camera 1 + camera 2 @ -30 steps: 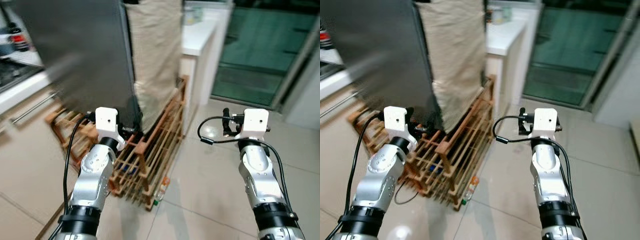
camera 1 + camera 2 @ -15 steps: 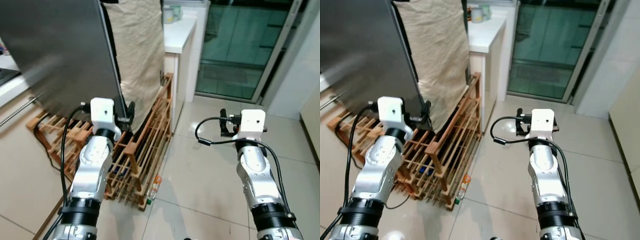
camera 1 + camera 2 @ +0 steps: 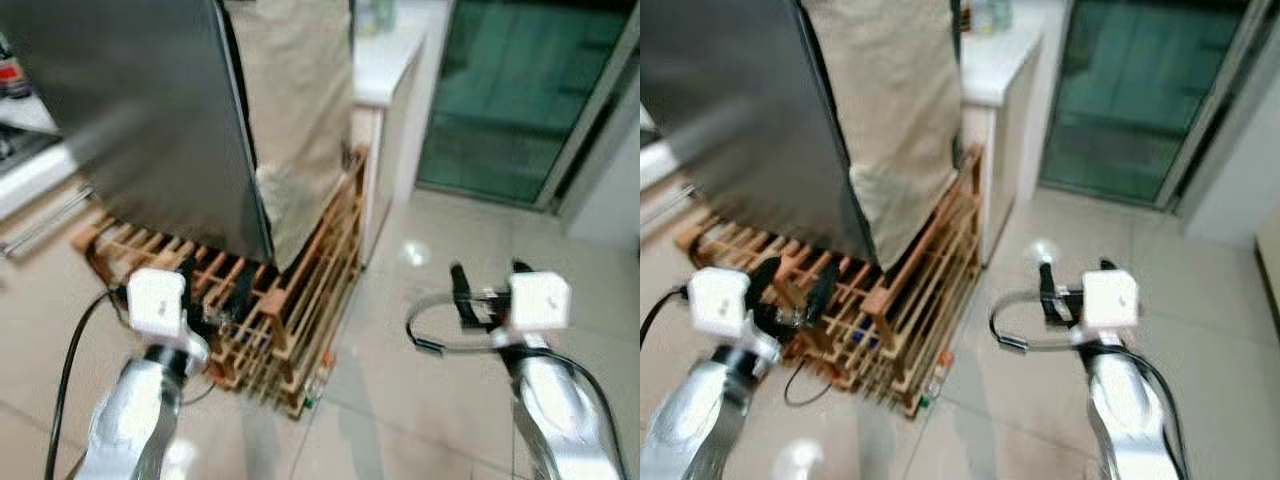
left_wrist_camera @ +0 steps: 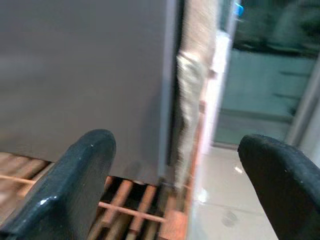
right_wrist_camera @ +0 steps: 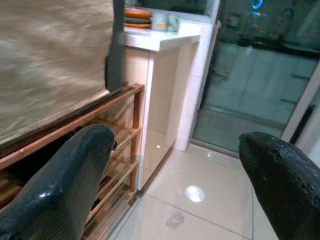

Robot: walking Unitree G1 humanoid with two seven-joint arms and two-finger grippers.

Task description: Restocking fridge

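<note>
A glossy pale tiled floor (image 3: 420, 400) carries a low wooden slatted rack (image 3: 300, 290) that runs along the base of the grey fridge (image 3: 150, 110), which seems to stand on it. A beige cloth (image 3: 300, 100) hangs down beside the fridge onto the rack. At the rack's near corner a small bottle (image 3: 322, 368) lies on the tiles. A white counter (image 3: 385, 70) stands on the floor past the rack, beside a dark glass door (image 3: 500, 90)
</note>
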